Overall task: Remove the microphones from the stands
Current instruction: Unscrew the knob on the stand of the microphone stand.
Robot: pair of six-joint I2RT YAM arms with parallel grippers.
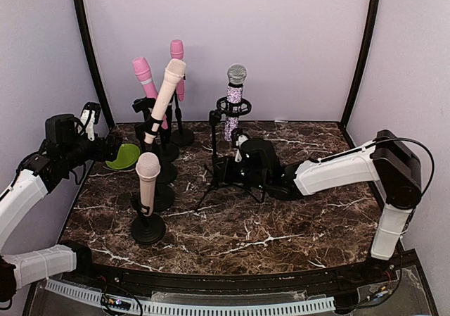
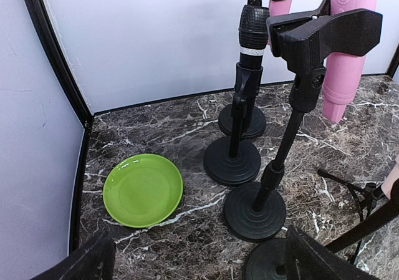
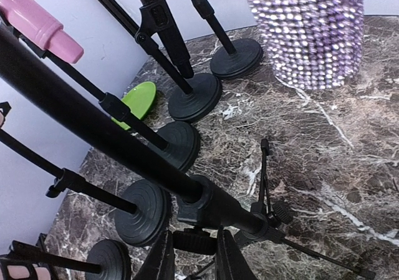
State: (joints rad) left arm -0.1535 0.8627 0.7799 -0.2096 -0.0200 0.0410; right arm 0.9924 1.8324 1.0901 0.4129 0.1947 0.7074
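Far left, the left gripper (image 1: 102, 133) hangs wide open and empty beside a green plate (image 1: 123, 156). Upper centre, the glitter microphone (image 1: 235, 101) sits upright in the ring of its tripod stand (image 1: 214, 154). Just below, the right gripper (image 3: 196, 255) is clamped on that stand's lower collar (probably bracing it). Reaching past the crowded neighbouring stands (image 1: 149, 228) could topple one.

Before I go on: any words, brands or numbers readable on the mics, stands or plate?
None readable in any view.
Glitter microphone, tripod stand, green plate: no lettering.
Front beige microphone: a dark mark, too small to tell whether it is text.
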